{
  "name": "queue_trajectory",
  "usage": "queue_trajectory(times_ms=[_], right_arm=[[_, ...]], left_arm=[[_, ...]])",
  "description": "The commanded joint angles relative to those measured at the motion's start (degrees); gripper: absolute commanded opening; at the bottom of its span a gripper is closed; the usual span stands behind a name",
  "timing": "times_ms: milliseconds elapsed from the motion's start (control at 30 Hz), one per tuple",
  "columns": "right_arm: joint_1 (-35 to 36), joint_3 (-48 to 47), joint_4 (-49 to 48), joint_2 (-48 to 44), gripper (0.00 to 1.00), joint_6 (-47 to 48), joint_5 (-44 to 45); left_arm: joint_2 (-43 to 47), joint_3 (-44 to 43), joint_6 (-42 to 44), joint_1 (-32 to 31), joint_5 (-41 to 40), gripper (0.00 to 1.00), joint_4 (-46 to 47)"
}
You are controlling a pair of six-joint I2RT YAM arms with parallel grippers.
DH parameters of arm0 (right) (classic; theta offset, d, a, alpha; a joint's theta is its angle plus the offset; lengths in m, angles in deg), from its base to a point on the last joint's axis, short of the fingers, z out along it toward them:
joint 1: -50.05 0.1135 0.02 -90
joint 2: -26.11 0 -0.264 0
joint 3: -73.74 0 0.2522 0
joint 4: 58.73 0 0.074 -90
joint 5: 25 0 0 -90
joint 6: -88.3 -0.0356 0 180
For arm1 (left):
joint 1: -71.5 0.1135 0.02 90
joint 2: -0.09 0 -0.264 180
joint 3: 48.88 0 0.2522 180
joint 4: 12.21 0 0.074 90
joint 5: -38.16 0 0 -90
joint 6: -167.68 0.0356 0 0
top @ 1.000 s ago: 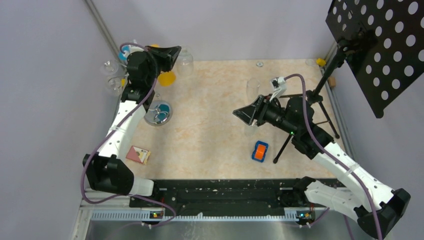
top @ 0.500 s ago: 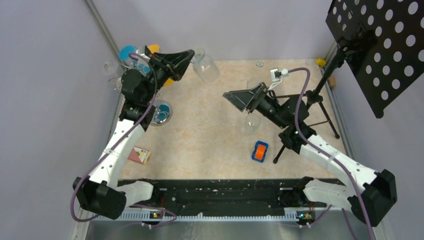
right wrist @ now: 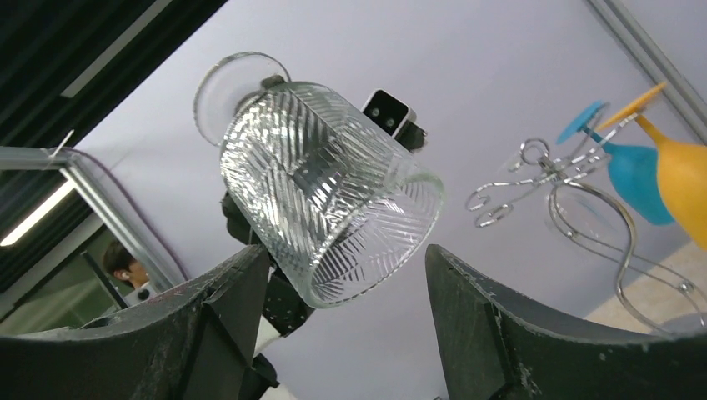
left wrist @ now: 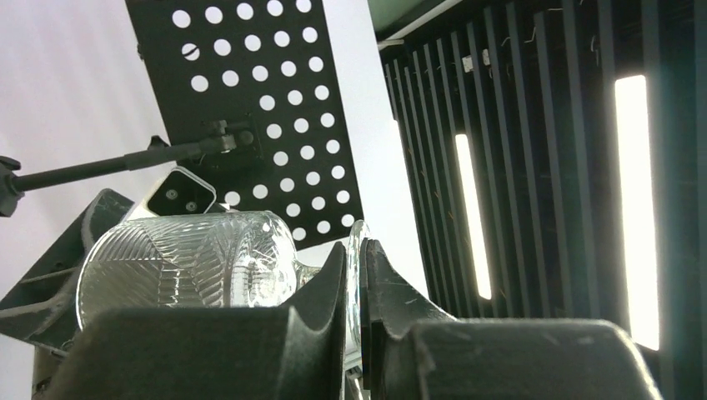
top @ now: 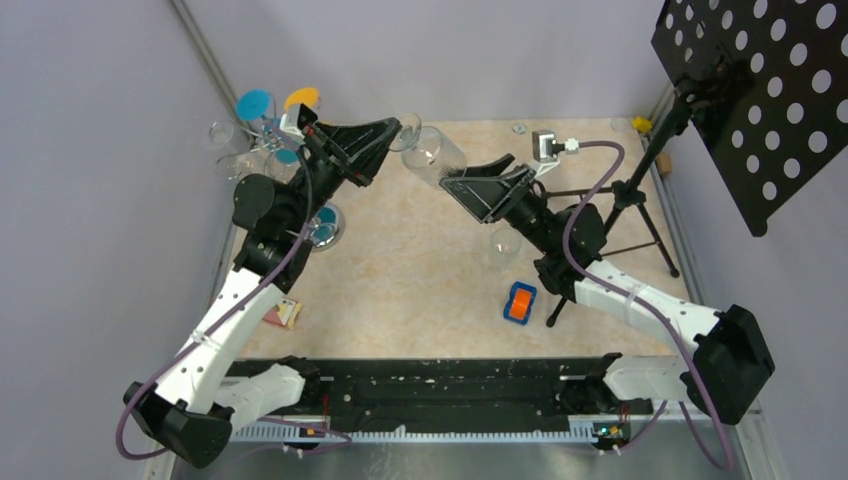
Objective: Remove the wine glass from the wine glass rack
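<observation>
Where the scene is viewed from the top external camera, the left end effector (top: 392, 128) is seen closed on the foot of the clear wine glass (top: 432, 152), which is held in the air over the tabletop (top: 420, 270), apart from the wine glass rack (top: 330, 228) at the back left. The right end effector (top: 468, 178) is spread wide at the bowl's rim.

In the left wrist view, the left end effector (left wrist: 357, 262) is shown narrowed onto the thin foot disc, with a perforated black panel (left wrist: 250, 108) behind.

In the right wrist view, the right end effector (right wrist: 346, 258) is held wide with the ribbed bowl framed in its opening; contact cannot be determined. A blue glass (right wrist: 634, 171) and an orange glass (right wrist: 684, 183) are hung on the rack beyond.
</observation>
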Motion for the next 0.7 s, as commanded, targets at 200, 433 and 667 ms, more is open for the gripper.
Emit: queue_trajectory(times_ms=[200,433,667], right_arm=[[0.8,-3.0,-23.3,1.9,0.48,-3.1,-5.2],[0.9,-6.0,-25.5,4.9,0.13,-7.2,-6.2],[0.9,-6.2,-17.9,3.2,0.00,-3.8,-2.9]], left_arm=[[3.8,2.3,-2.6,-1.8,-3.6,0.00,5.0],[4.8,1.5,1.1,-2.0,-2.8,0.00,1.8],[9.8,-1.4,20.8,-2.0,-8.4,0.59,-11.8]])
